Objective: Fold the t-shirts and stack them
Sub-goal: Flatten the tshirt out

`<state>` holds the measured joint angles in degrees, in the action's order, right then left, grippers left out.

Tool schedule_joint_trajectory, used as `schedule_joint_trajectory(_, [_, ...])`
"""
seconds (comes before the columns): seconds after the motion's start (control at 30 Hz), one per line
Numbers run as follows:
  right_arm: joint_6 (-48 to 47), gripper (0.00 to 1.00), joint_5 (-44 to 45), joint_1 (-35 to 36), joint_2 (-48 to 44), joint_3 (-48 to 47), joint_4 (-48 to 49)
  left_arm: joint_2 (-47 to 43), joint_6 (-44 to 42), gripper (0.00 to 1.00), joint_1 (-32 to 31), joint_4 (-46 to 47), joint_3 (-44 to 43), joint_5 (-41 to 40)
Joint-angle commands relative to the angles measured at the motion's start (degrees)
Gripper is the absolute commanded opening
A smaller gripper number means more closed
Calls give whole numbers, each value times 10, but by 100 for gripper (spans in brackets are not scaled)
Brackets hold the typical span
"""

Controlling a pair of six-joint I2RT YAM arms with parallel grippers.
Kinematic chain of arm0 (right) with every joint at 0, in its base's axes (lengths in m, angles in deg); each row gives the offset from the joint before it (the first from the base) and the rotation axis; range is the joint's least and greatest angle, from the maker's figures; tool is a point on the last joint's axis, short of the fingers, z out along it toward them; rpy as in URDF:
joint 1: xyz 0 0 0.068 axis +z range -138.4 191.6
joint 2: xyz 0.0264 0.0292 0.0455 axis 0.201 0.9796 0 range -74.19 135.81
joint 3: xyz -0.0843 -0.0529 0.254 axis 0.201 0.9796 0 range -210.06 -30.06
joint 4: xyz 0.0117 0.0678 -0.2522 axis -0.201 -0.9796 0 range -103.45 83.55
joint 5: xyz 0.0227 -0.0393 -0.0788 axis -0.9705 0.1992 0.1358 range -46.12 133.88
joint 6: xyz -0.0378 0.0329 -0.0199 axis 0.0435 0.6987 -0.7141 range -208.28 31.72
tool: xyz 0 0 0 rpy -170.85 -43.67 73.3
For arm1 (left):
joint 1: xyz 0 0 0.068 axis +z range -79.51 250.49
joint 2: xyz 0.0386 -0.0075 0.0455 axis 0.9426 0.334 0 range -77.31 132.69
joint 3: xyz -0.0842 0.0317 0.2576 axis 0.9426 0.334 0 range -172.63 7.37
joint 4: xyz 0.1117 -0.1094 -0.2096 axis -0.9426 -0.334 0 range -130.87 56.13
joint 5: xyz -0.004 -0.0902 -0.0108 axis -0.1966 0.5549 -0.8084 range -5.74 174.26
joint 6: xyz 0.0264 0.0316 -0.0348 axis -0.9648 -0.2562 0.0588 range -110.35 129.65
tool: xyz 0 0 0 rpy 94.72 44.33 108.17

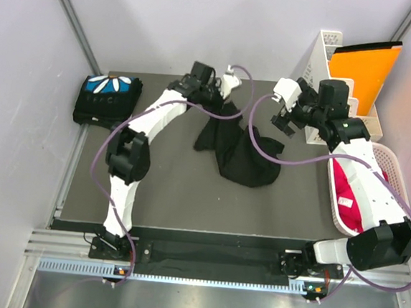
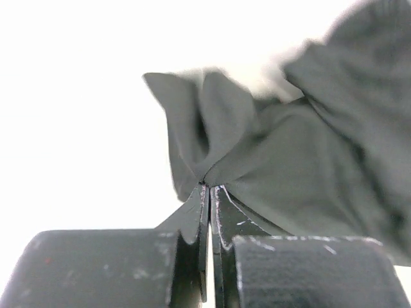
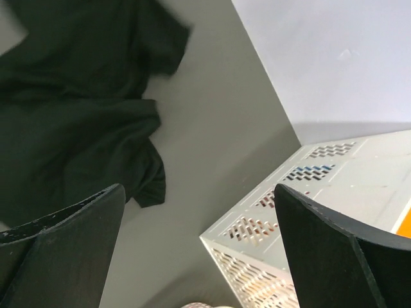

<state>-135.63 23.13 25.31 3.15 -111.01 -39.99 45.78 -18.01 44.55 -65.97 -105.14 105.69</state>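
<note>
Looks down from above and behind over the whole table (image 1: 173, 194). Left wrist pressed against shirt (image 2: 289, 167); right wrist farther off, same shirt.

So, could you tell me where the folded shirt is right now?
In the top view, the folded shirt lies at the table's far left corner, left of the left gripper and apart from the crumpled shirt.

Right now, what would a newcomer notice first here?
The loose black cloth t-shirt lies bunched mid-table, with one part pinched up in the shut left gripper. A folded black t-shirt with a blue and white petal print lies at the far left corner. The orange folder stands in the white perforated rack at far right, near the open right gripper.
</note>
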Motion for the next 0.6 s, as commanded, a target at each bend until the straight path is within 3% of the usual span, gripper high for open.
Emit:
schedule_joint_trajectory(0.0, [2,98,4,0,0,7,29,-152,-8,0,4,115,-38,-55])
schedule_joint_trajectory(0.3, [19,97,-4,0,41,-11,49,-265,-83,0,2,204,39,-69])
schedule_joint_trajectory(0.57, [19,96,1,1,59,-30,50,-351,-215,0,4,150,165,-121])
